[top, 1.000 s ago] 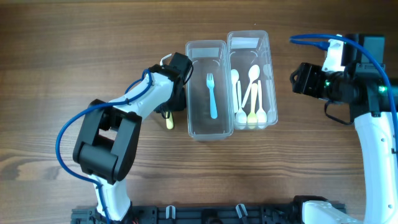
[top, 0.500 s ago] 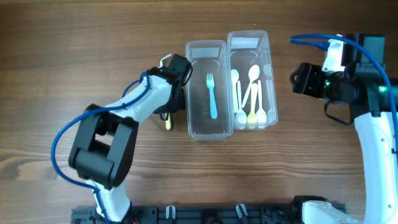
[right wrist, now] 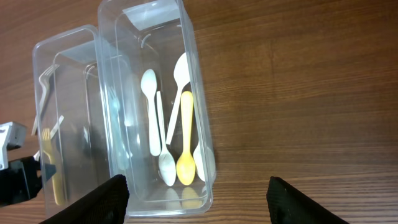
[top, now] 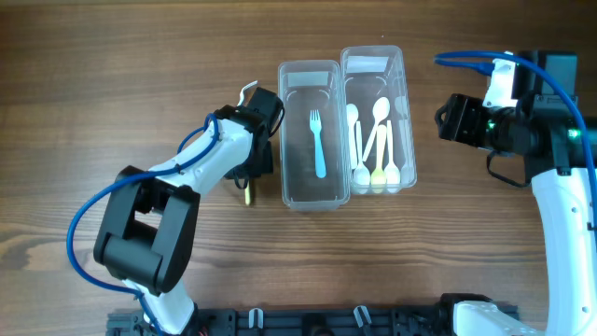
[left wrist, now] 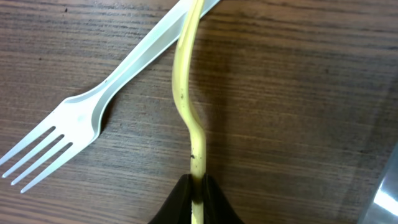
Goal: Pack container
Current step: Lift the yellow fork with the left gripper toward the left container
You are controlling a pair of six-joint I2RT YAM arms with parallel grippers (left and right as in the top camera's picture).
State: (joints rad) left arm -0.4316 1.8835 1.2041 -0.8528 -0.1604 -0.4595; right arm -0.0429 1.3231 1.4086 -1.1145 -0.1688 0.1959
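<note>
A brown wooden table (top: 112, 56) seen from above; every place here is given from the fork container (top: 297, 182), a clear oblong tub near the table's middle. Touching its right side stands a second clear tub, the spoon container (top: 403, 84), set slightly further up the table. My left arm (top: 210, 159) reaches in from the lower left and ends just beside the fork container's left wall. My right arm (top: 560, 215) is well apart on the far right, beyond the spoon container. My right gripper (right wrist: 200, 190) hangs to the right of both tubs, its two dark fingers spread wide with nothing between them. My left gripper (left wrist: 198, 194) is low over the wood just left of the fork container, its fingers pinched on the middle of a yellow utensil (left wrist: 185, 93) that runs alongside that wall; I cannot tell whether it is a fork or a spoon. Inside the fork container lies a single blue fork (top: 318, 145), tines pointing up the table. The spoon container holds several white spoons (top: 357, 140) and one yellow spoon (right wrist: 185, 143), all lying lengthwise. A white fork (left wrist: 81, 121) lies on the bare wood left of the fork container, its handle crossing beneath the yellow utensil.
</note>
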